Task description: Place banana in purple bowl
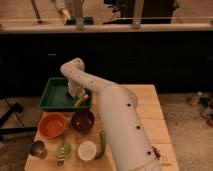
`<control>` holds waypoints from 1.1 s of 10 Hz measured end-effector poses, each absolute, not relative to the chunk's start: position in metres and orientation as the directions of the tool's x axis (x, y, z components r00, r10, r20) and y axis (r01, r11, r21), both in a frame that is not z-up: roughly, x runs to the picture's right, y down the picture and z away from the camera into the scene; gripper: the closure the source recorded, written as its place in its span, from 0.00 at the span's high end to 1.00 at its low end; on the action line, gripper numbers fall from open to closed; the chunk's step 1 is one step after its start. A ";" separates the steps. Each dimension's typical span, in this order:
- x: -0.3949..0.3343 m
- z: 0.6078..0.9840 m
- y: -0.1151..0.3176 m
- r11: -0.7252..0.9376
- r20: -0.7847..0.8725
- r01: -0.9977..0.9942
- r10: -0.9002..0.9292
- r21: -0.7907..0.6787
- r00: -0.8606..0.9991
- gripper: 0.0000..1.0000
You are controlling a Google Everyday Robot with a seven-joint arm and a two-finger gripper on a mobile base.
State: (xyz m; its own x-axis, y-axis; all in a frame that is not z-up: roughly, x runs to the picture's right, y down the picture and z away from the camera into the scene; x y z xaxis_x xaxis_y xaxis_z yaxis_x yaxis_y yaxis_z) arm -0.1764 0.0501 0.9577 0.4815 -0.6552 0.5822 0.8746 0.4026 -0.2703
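Camera view, left of centre: gripper point(76, 93) down inside the green tray point(50, 97), at the end of a thick white arm point(120, 130) rising from the bottom edge and bending over the tray's right half. Just below and right of the gripper, touching it or very nearly so, the banana point(81, 99), a short pale-yellow piece lying tilted in the tray near its front rim. Cannot tell whether held or merely alongside; the gripper is part open. Just below the tray's front rim, on the wooden table point(147, 107), the purple bowl point(83, 121), dark and glossy, just beside the orange bowl point(52, 125) to its left. Lower still, along the bottom left: a small metal cup point(38, 148), a green item with a silver-handled utensil point(63, 149) on it, a white bowl point(87, 150), and a long green vegetable point(102, 142) close against the arm's edge. Much of the table's middle hidden behind the arm. Across the upper frame, a dark counter front topped by a pale rail point(150, 22).
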 end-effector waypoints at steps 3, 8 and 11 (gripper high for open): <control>-0.170 0.959 0.051 0.401 0.575 0.868 -0.652 -0.292 0.494 0.54; -0.162 0.964 0.055 0.398 0.573 0.861 -0.642 -0.318 0.509 0.54; -0.160 0.964 0.057 0.391 0.579 0.863 -0.641 -0.318 0.504 0.36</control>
State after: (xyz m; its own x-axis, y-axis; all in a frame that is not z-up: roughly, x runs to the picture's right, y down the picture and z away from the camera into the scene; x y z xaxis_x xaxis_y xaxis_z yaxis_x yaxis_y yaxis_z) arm -0.1602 0.0573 0.9642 0.5039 -0.6413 0.5786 0.8635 0.3915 -0.3180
